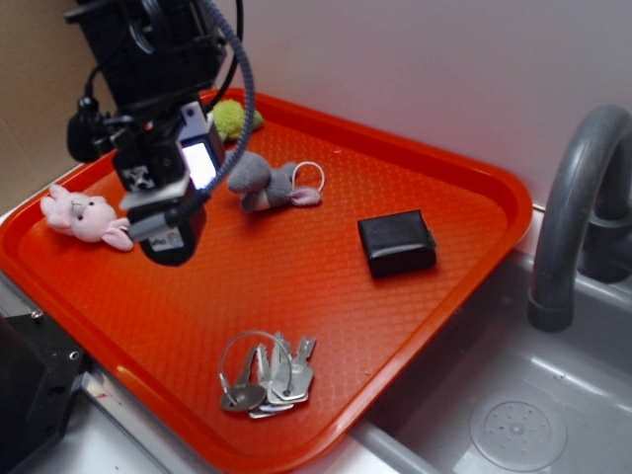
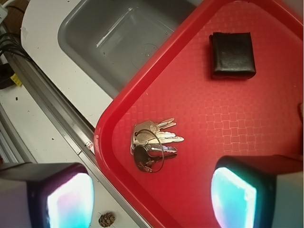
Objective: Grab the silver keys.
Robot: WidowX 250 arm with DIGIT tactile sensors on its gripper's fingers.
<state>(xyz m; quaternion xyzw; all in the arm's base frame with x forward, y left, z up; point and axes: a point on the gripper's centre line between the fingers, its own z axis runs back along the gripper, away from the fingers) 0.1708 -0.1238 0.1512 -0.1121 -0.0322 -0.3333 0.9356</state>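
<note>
Here, black end effector (image 1: 170,232) hovers released, pads (image 2: 66,202) spread wide, holding nothing. Bunch of flat silver metal keys on thin wire ring (image 2: 154,145) lies below, between the pads, near the orange plastic tray's (image 1: 296,272) rim. Small black box (image 1: 396,243) farther right.

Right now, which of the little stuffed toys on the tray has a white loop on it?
The grey plush toy near the tray's middle; a white loop sits at its right end. The pink one and the green one show no loop.
</note>
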